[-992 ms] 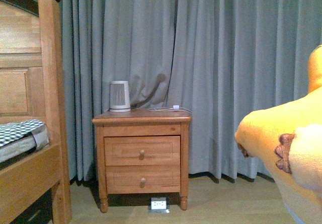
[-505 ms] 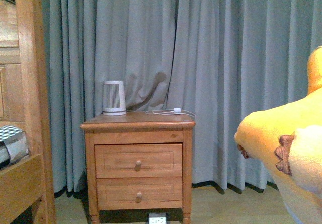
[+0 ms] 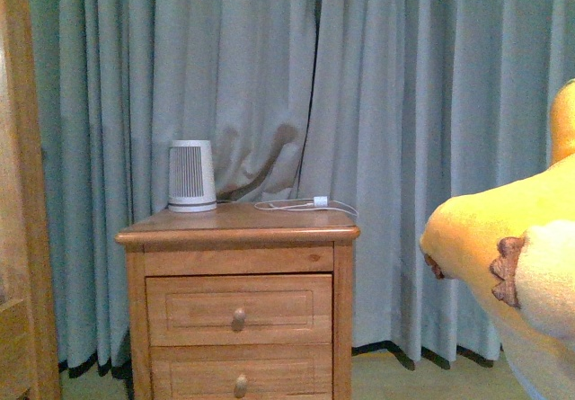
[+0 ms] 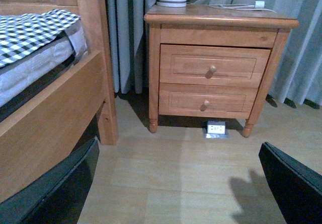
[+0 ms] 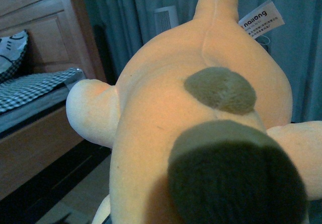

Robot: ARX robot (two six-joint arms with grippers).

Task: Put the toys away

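Observation:
The plush toy (image 3: 503, 238), orange-yellow with a paler cream patch and a brownish stitched detail, fills the right edge of the front view, held up in the air. In the right wrist view the toy (image 5: 166, 113) covers nearly everything, with dark round patches and a white tag (image 5: 261, 18). My right gripper is shut on it, its fingers hidden behind the plush. My left gripper (image 4: 176, 189) hangs open low over the wooden floor, its dark fingers (image 4: 55, 194) far apart with nothing between them.
A wooden nightstand (image 3: 238, 238) with two drawers (image 4: 211, 65) stands before grey-blue curtains (image 3: 404, 103). A white ribbed device (image 3: 191, 175) and a white cable (image 3: 305, 205) lie on its top. A wooden bed (image 4: 55, 98) with checked bedding stands left. A white socket box (image 4: 217, 129) sits under the nightstand.
The front view has drawn closer to the nightstand, which looks larger and lower. The bed post has slid almost out at the left. The plush toy keeps its place in the picture.

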